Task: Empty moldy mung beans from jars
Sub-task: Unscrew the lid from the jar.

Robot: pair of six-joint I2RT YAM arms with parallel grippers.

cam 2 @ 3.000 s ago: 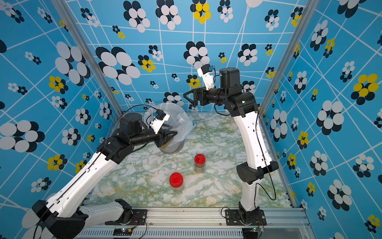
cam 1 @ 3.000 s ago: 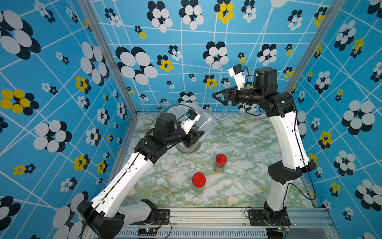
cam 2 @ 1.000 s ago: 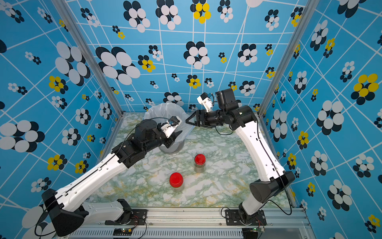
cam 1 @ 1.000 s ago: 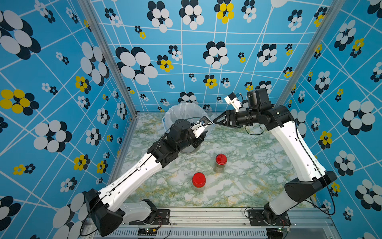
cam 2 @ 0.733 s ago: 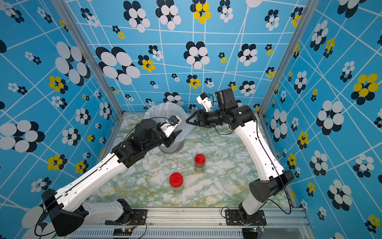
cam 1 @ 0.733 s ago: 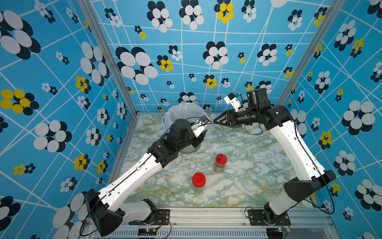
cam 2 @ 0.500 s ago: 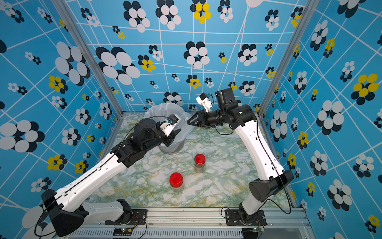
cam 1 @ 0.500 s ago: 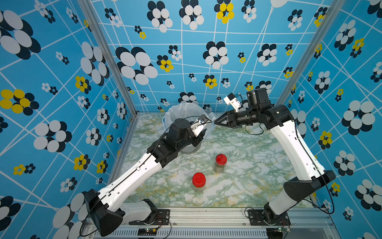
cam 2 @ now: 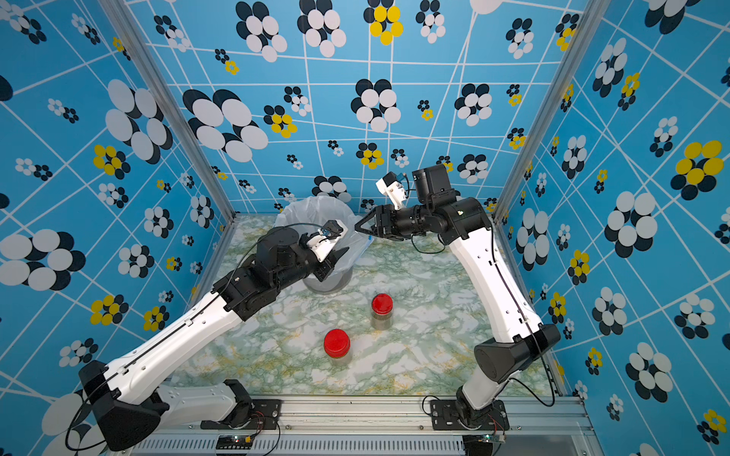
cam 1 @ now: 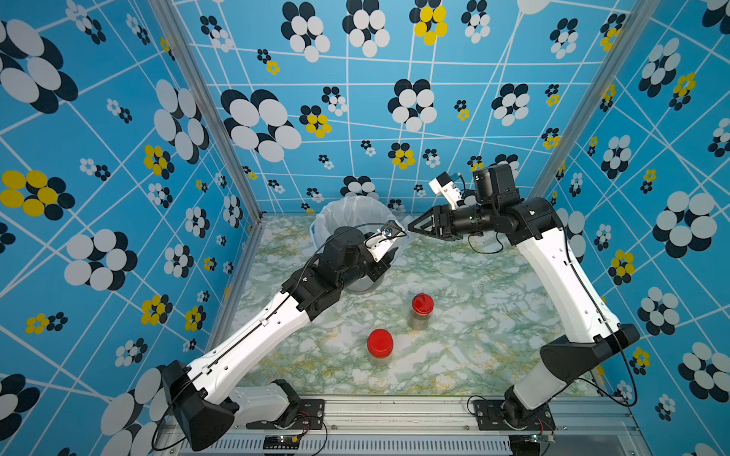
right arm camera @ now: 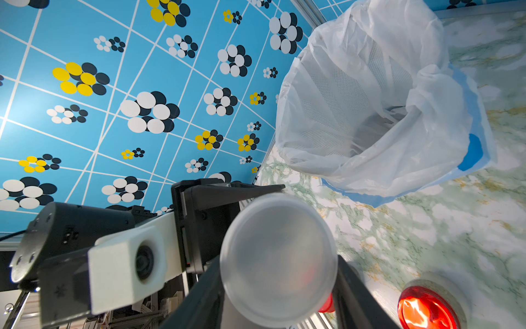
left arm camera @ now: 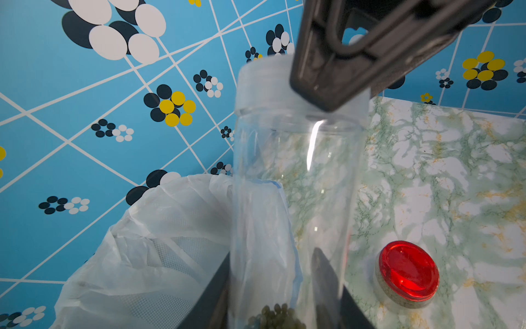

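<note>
At the back of the desk (cam 1: pixel 493 316), beside the bag-lined bin (cam 1: pixel 347 209): two-arm work on one of three jars. The left gripper (left arm camera: pixel 271 252) is clamped across the lower body of the tall jar (left arm camera: pixel 296 185), its fingers (left arm camera: pixel 213 299) pressing opposite sides of the clear wall. The right gripper (cam 1: pixel 411 229) is closing on the translucent lid (right arm camera: pixel 279 259), one finger at each side of the rim. This setup probably serves unscrewing: one arm fixes the body against turning while the other can twist the cap.

The jar's long axis runs from the left gripper toward the right gripper, tilted, with the capped mouth facing the right wrist camera. The mung beans (left arm camera: pixel 276 316) lie heaped at the base end, which suggests that the base is the lower end; the rest of the jar appears empty. Keeping the mouth raised likely holds the grains in until the cap is off. The bin stands just beside the jar, presumably so that tipping needs only a short swing.

The nearer red-lidded jar (cam 1: pixel 380 347) and the farther red-lidded jar (cam 1: pixel 422 312) stand upright on the desk, capped, apart from both grippers.
</note>
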